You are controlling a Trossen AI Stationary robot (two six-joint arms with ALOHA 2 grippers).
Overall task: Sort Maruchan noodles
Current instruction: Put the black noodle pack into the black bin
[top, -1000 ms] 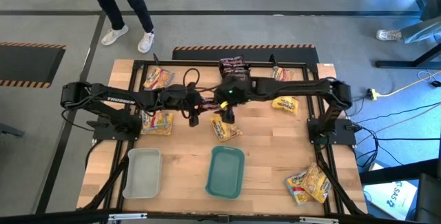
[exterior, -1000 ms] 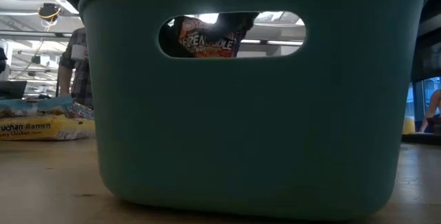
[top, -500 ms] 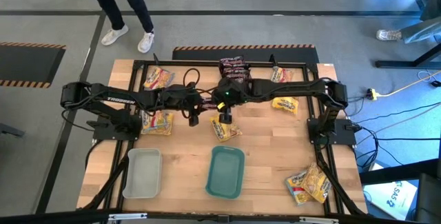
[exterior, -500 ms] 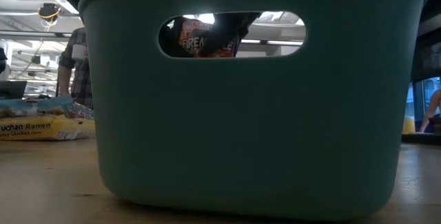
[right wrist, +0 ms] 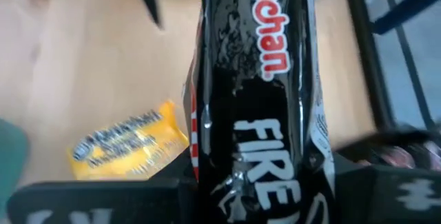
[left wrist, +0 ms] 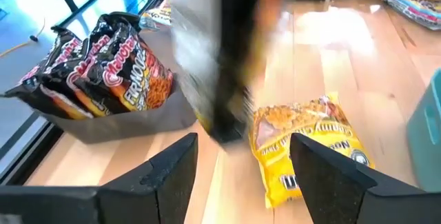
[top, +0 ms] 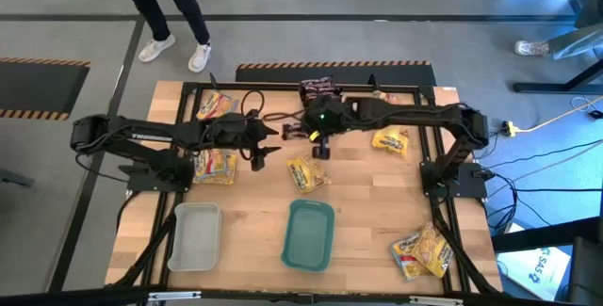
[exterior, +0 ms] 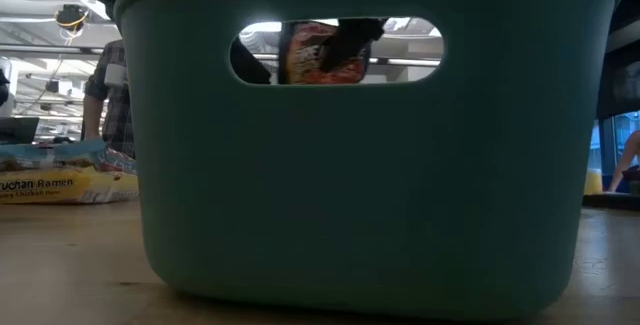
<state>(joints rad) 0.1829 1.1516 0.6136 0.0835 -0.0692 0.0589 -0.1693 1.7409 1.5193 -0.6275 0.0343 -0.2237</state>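
Overhead, the right arm stretches across the table's (top: 377,202) far middle, its claw (top: 321,148) clamped on a black packet (right wrist: 255,100) held above the wood. Beside it, the left claw (top: 256,158) hangs open and empty near a yellow packet (top: 306,174).

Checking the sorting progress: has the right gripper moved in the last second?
Yes. The right gripper, shut on a black Maruchan packet, moved toward the table's far edge, away from the teal tray.
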